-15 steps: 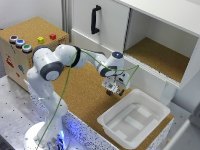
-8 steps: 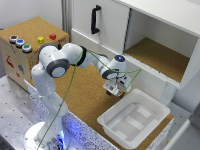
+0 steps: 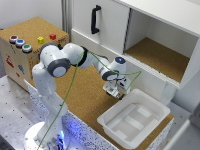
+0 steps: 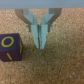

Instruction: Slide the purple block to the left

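Observation:
The purple block (image 4: 9, 48) is a small dark cube with a yellow ring on its face, lying on the cork surface (image 4: 60, 65). In the wrist view my gripper (image 4: 41, 43) is shut, its fingertips pressed together with nothing between them. It stands beside the block with a small gap, not touching it. In the exterior view my gripper (image 3: 116, 91) hangs low over the cork, just beside the white tub's far corner. I cannot make out the block there.
A white tub (image 3: 150, 107) stands on the exterior view's right of the gripper. White cabinet with a black handle (image 3: 94, 19) and an open shelf (image 3: 160, 55) behind. A cork-topped box with a red button (image 3: 52, 36), a yellow button (image 3: 40, 39) and round buttons is at the left.
The gripper has dropped slightly toward the cork surface, and the arm's elbow has shifted a little. The fingers have closed.

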`<control>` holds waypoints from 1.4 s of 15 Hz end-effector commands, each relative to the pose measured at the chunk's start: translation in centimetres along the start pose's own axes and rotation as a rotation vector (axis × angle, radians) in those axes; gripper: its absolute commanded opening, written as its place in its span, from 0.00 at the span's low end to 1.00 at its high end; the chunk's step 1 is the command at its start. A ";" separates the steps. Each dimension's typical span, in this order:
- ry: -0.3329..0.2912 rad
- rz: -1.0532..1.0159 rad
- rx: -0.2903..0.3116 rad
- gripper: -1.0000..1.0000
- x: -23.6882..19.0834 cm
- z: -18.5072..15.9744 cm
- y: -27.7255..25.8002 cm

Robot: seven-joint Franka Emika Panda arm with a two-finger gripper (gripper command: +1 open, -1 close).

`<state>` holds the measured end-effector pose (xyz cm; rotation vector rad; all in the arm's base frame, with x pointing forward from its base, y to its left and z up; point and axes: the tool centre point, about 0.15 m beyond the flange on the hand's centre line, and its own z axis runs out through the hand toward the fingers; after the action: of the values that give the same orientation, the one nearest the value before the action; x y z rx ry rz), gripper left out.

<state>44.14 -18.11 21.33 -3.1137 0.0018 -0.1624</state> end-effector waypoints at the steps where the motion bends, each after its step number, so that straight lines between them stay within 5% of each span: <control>1: 0.085 -0.033 0.021 0.00 -2.4 0.2 -1.6; 12: 0.151 -0.098 -0.003 0.00 -1.2 0.4 -5.3; 17: 0.134 -0.160 -0.008 0.00 0.0 2.0 -7.0; 21: 0.112 -0.221 0.067 0.00 0.3 1.3 -10.4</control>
<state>43.83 -11.16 21.13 -3.1002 -0.2671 -0.2949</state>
